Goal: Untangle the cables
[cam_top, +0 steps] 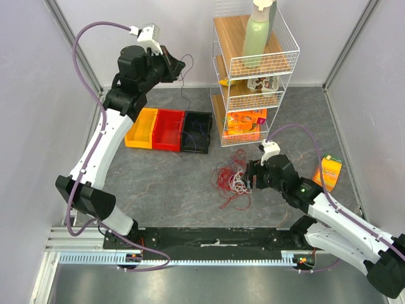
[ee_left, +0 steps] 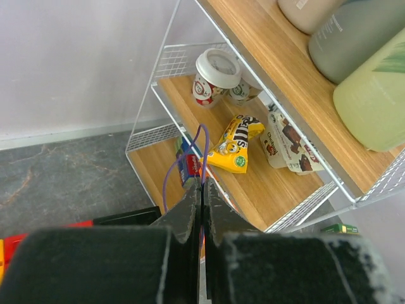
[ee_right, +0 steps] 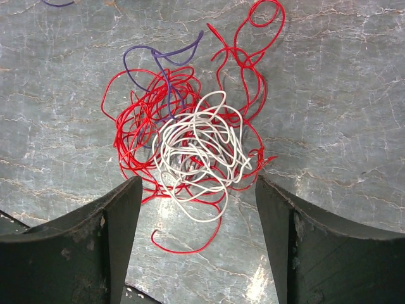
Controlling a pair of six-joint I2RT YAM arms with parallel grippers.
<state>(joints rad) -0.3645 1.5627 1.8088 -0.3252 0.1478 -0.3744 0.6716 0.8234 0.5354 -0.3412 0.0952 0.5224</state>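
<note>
A tangle of cables (cam_top: 233,177) lies on the grey table: red loops around a white clump, with a purple strand on the far side. In the right wrist view the tangle (ee_right: 190,139) sits just ahead of my right gripper (ee_right: 197,190), which is open, its fingers either side of the nearest loops and holding nothing. My left gripper (cam_top: 172,65) is raised high at the back left and is shut on a thin purple cable (cam_top: 183,88) that hangs down towards the black bin. In the left wrist view that purple cable (ee_left: 202,142) loops out of the shut gripper (ee_left: 202,185).
Yellow (cam_top: 140,128), red (cam_top: 169,130) and black (cam_top: 196,133) bins stand in a row at the back left; the black one holds purple wire. A white wire shelf rack (cam_top: 253,69) with bottles and snack packs stands behind the tangle. An orange box (cam_top: 329,171) lies at the right.
</note>
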